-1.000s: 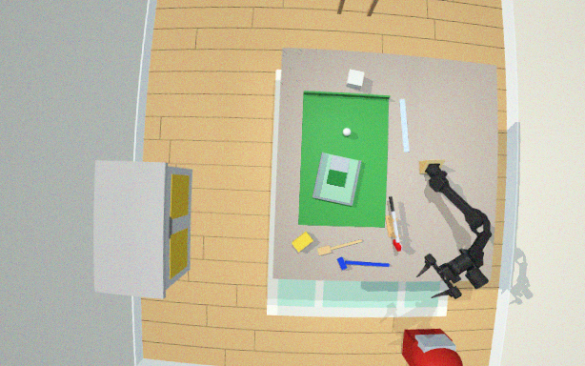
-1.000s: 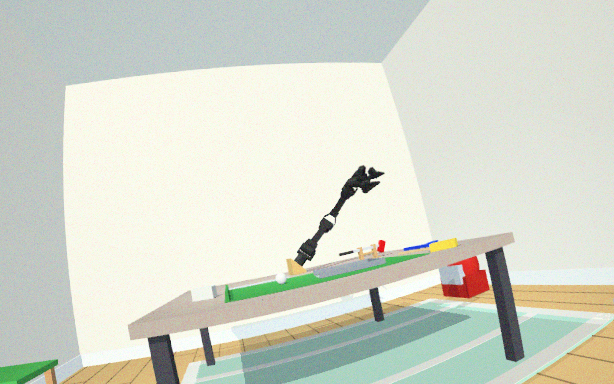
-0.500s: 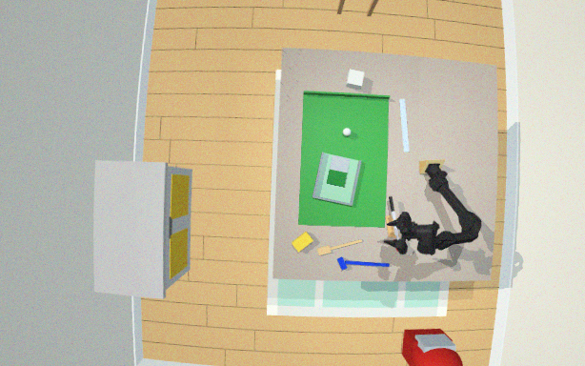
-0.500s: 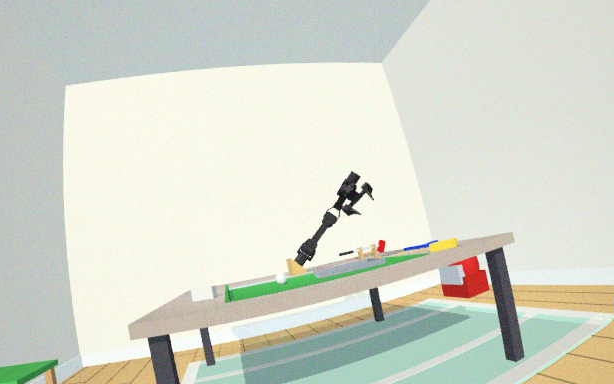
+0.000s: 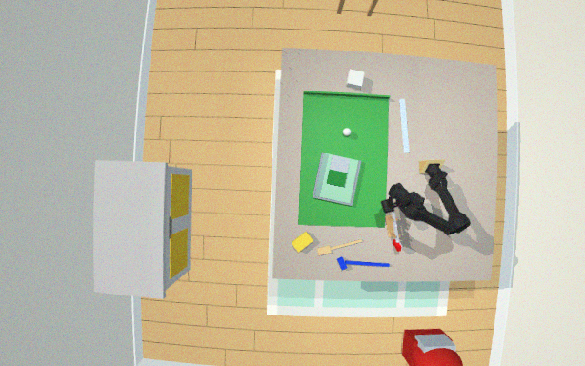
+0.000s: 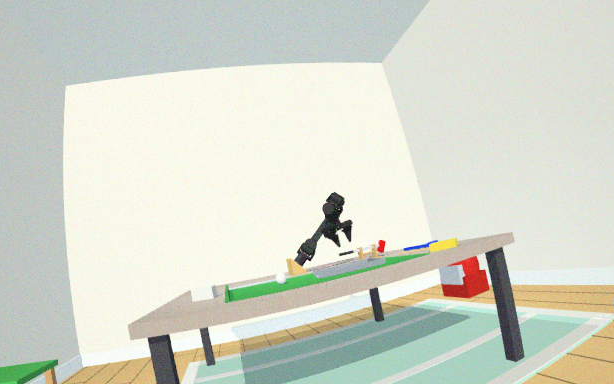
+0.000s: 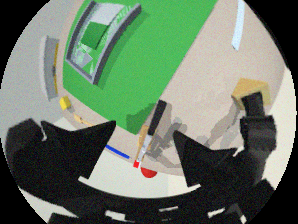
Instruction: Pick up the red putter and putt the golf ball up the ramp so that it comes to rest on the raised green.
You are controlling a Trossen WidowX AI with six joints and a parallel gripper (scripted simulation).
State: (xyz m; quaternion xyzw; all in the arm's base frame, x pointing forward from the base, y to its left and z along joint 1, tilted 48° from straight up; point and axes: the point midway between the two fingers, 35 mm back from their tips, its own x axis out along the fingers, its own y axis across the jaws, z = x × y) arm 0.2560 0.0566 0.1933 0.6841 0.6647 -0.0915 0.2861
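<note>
Red putter point(image 5: 394, 234) shaft partly arm-hidden

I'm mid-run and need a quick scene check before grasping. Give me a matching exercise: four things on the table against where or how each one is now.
Things:
1. golf ball
2. red putter
3. blue putter
4. gripper

Places or states:
A. near the table edge, beyond the mat's end
B. on the green mat, away from the ramp
C. open, above the table, holding nothing
D. resting on a wooden stand beside the mat

Pairs: 1-B, 2-D, 3-A, 4-C

The top view looked straight down from high up. The exterior view sat low, far off, facing the table point(image 6: 316, 295). The wrist view shared the mat point(image 7: 166, 36).
</note>
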